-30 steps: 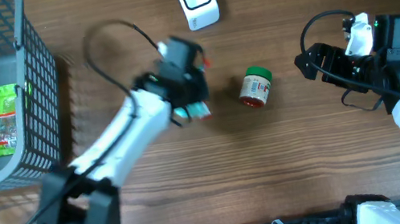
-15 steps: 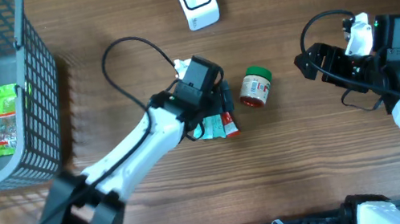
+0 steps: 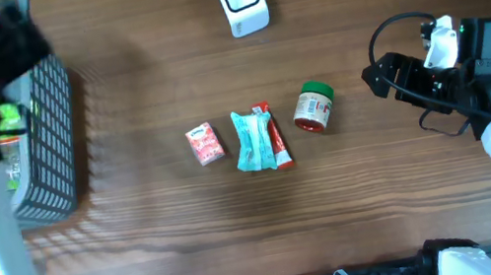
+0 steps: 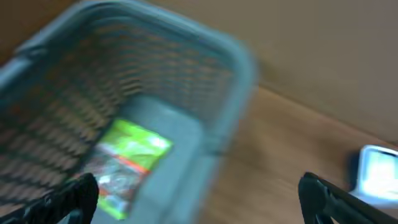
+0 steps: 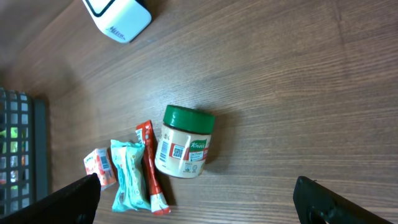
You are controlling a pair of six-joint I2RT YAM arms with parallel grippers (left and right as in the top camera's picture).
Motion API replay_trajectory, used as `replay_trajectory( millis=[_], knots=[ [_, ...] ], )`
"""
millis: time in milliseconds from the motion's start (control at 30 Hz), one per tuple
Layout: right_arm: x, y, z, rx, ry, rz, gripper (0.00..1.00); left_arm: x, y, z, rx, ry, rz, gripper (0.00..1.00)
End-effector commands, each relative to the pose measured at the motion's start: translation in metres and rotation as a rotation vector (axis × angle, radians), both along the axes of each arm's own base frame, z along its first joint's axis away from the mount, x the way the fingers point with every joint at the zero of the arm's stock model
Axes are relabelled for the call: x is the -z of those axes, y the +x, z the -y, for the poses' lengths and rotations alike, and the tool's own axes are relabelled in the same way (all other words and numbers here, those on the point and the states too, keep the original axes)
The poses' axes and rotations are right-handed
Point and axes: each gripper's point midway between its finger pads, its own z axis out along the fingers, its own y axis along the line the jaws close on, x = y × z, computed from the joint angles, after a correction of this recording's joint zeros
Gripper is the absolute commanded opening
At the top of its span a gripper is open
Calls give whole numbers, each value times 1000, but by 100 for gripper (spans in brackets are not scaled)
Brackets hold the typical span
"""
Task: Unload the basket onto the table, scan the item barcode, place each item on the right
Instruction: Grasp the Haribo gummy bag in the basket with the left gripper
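Surface: brown wood-grain table (image 3: 195, 256) is carrying everything, seen from above.
Basket: grey mesh basket (image 3: 49, 130) is sitting at the far left edge of the table, partly covered by the left arm in the overhead view.
Basket contents: green printed packet (image 4: 130, 158) is lying flat on the basket floor; its print is too blurred to read.
Left gripper: left gripper (image 4: 199, 198) is hovering above the basket with its fingers spread wide and nothing between them; its wrist view is motion-blurred.
Small packet: red-and-white packet (image 3: 205, 144) is lying on the open table, well apart from the basket and near the teal packet.
Teal packet: teal packet (image 3: 248, 140) is lying lengthwise, touching the sachet on its right.
Sachet: red stick sachet (image 3: 273, 139) is lying alongside the teal packet, near the jar.
Scanner: white barcode scanner (image 3: 241, 0) is standing at the far edge of the table, well apart from the items.
Jar: green-lidded jar (image 5: 185, 144) is lying on its side, lid toward the scanner, with a barcode on its label facing up in the right wrist view.
Right gripper: right gripper (image 5: 196, 196) is hanging right of the jar, fingers wide apart and gripping nothing.
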Motion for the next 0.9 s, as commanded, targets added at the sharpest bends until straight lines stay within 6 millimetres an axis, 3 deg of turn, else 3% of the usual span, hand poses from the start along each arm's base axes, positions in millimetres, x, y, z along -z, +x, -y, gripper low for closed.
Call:
replay_trajectory(
  millis=[0, 100, 133, 200, 333, 467, 500, 533, 567, 600, 667, 700, 767, 833, 867],
  knots=[
    [-4, 4, 2, 8, -1, 9, 100, 62, 2, -82, -113, 40, -210, 100],
    [-4, 4, 2, 8, -1, 9, 100, 134, -1, -125, -185, -37, -391, 100],
    [-4, 4, 2, 8, -2, 9, 100, 163, -4, -128, -154, -60, -482, 100],
    [-4, 4, 2, 8, -1, 9, 100, 242, -10, -130, -105, -131, -695, 100],
    [-4, 4, 2, 8, -1, 9, 100, 334, -9, -130, -78, -214, -883, 100],
    [-4, 4, 2, 8, -1, 9, 100, 369, -10, -130, -73, -239, -936, 100],
    [-4, 4, 2, 8, -1, 9, 100, 373, -10, -131, -74, -241, -940, 80],
    [-4, 4, 2, 8, -1, 9, 100, 374, -9, -132, -76, -242, -937, 34],
    [-4, 4, 2, 8, -1, 9, 100, 372, -10, -133, -77, -241, -935, 4],
    [-4, 4, 2, 8, -1, 9, 100, 364, -8, -134, -81, -233, -918, 4],
    [-4, 4, 2, 8, -1, 9, 100, 328, 1, -139, -92, -205, -851, 4],
    [-4, 4, 2, 8, -1, 9, 100, 283, 11, -144, -139, -186, -752, 4],
    [-4, 4, 2, 8, -1, 9, 100, 179, 30, -134, -109, -174, -494, 4],
    [-4, 4, 2, 8, -1, 9, 100, 78, 22, -117, -112, -147, -248, 4],
    [-4, 4, 2, 8, -1, 9, 100, 40, 12, -107, -105, -127, -151, 4]
  ],
)
